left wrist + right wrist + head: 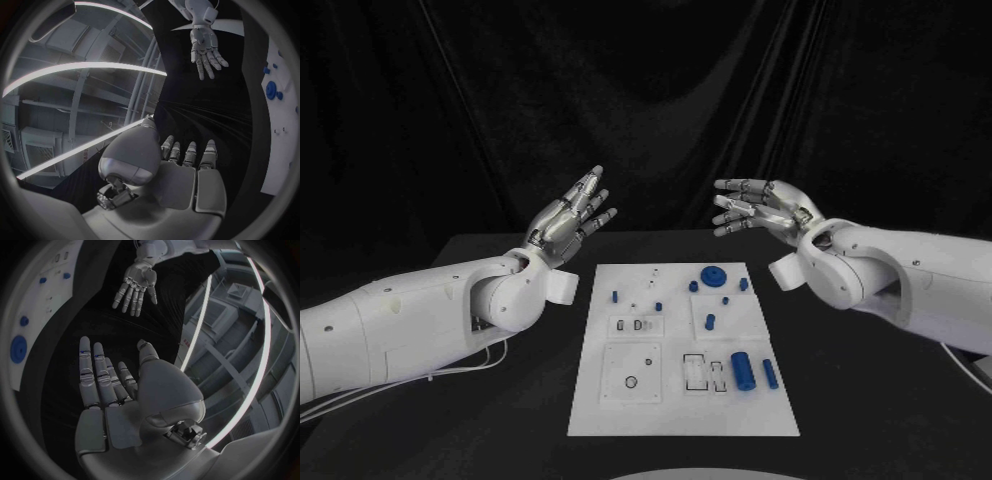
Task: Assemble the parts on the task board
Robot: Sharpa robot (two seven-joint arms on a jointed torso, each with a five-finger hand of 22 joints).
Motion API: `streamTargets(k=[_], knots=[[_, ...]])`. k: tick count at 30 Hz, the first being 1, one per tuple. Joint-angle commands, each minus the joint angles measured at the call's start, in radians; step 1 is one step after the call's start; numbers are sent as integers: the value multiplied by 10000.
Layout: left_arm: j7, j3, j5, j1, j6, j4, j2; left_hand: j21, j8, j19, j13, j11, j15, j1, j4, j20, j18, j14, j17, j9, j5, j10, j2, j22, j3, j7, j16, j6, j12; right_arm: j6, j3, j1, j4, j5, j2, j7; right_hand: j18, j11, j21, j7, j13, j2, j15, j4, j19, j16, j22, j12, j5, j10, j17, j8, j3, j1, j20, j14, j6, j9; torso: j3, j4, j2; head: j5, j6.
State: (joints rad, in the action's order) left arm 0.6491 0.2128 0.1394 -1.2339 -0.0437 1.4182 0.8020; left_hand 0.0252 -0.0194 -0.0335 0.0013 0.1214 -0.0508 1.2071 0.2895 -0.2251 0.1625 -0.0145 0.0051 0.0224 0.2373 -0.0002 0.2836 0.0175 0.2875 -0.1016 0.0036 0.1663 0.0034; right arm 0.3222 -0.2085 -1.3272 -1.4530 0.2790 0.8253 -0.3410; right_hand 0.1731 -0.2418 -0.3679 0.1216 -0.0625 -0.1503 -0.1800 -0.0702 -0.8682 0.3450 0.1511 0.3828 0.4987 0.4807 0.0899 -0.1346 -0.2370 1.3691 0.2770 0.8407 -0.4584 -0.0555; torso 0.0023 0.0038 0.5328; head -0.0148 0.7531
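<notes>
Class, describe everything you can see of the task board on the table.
The task board is a flat white rectangular plate lying on the black table, between the two raised hands, neither touching it. It looks like matte plastic, marked with outlined recesses and small holes. Small blue parts lie on it: a round disc near the far end, and two cylinders toward the near right.

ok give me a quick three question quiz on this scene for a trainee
1. True or false: the left robot hand holds a blue part.
2. Where do both hands hover? A) pressed on the task board B) raised above the table, beyond the board's far end C) under the table
3. Fill in: the round blue gear-like part lies near the board's ____ end.

Key: 1 false, both it and the right robot hand are open and hold nothing. 2 B. 3 far.
</notes>
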Motion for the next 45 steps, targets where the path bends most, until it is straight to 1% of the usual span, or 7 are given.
streamTargets(k=[1, 5, 11, 25, 34, 39, 45], knots=[[-78, -8, -766, 19, 622, -58, 104, 61, -42, -56, -13, -86, -88, 122, 16, -25, 193, 19, 9, 14, 169, 2, 6, 9, -80, 71, 62, 36, -34, -1160, 12, -335, 211, 4163, -140, 2776, 80, 82, 60, 44, 13, 76, 128, 352, -521, -204, -115, 67, -329, 589, -113, -101, 110, 203, -86, 524, -619, -16, -3, -15, 27, -99, 213], [-90, -7, -837, 25, 699, -94, 250, 52, -42, -46, -13, -71, -92, 190, 14, -25, 188, 76, -19, 14, 303, 2, 18, 0, -112, 69, 16, 35, -34, -2038, 12, -791, 449, 6664, -378, 4027, 102, 197, 278, 46, 5, 170, 267, 706, -1017, -458, -293, -206, -1530, 794, -203, -138, 421, 308, -255, 1041, -1288, -47, -2, -21, 30, -202, 330], [-21, -7, -1408, 26, 703, -56, 447, 33, -54, -22, -13, -85, -114, 755, 7, -33, 185, 114, -37, 25, 1181, 2, -35, -23, -294, 112, -17, 131, -34, -2938, 12, -1308, 480, 9773, -638, 5121, 86, 438, 315, -83, 2, 425, 577, 1562, -1836, -690, -358, -412, -1602, 1353, -187, -302, 1280, 890, -624, 1921, -2688, -157, -27, 13, 64, -249, 597], [440, -13, -1329, -24, 320, 1042, 1183, 110, -79, -128, -3, -289, -322, 1455, 11, -126, 192, 11, -1, 46, 2326, 31, -81, 3, -482, 360, 30, 317, -24, -2960, 12, -1746, -427, 14007, -453, 5249, 69, 1037, -312, -439, -27, 951, 1215, 1948, -2907, -1146, 84, -938, -2621, 3174, 46, -242, 2717, 703, -1282, 3755, -3945, -311, -149, 193, 632, -34, 717], [1078, -14, -1267, -35, 245, 1408, 1429, 330, -207, -443, 72, -368, -258, 1919, 16, 120, 207, -567, 130, 128, 2988, 339, -145, 77, -625, 553, 273, 1200, 51, -1915, 11, -1706, -717, 14896, -132, 4396, 83, 1440, -1812, -186, -9, 1365, 1823, 1692, -3902, -479, 1170, -1524, -2756, 4577, 923, 86, 3649, 125, -1788, 5735, -4346, -384, -186, 250, 1231, 168, 506], [1401, -14, -1999, -36, 54, 1508, 1513, 133, -244, -159, 113, -466, 150, 2196, 28, 489, 186, -276, 75, 150, 3234, 550, -233, -11, -707, 664, 165, 1515, 97, -1513, 11, -1495, -936, 14997, 165, 4106, 52, 1423, -2022, -226, -15, 1630, 1799, 1359, -3772, -380, 1453, -1908, -3103, 4619, 1280, 256, 3919, -147, -1784, 5645, -4307, -344, -214, 412, 1608, 389, 299], [1529, -14, -2593, -35, -52, 1594, 1587, -89, -251, 144, 156, -615, 592, 2306, 34, 1010, 186, 12, 3, 157, 3283, 776, -272, -92, -708, 788, 42, 1686, 180, -1168, 11, -1251, -1081, 15027, 341, 3864, 63, 1388, -2074, -115, -29, 1765, 1777, 1202, -3705, -340, 1571, -2076, -3113, 4537, 1455, 407, 4008, -160, -1759, 5612, -4141, -271, -236, 388, 1974, 416, 52]])
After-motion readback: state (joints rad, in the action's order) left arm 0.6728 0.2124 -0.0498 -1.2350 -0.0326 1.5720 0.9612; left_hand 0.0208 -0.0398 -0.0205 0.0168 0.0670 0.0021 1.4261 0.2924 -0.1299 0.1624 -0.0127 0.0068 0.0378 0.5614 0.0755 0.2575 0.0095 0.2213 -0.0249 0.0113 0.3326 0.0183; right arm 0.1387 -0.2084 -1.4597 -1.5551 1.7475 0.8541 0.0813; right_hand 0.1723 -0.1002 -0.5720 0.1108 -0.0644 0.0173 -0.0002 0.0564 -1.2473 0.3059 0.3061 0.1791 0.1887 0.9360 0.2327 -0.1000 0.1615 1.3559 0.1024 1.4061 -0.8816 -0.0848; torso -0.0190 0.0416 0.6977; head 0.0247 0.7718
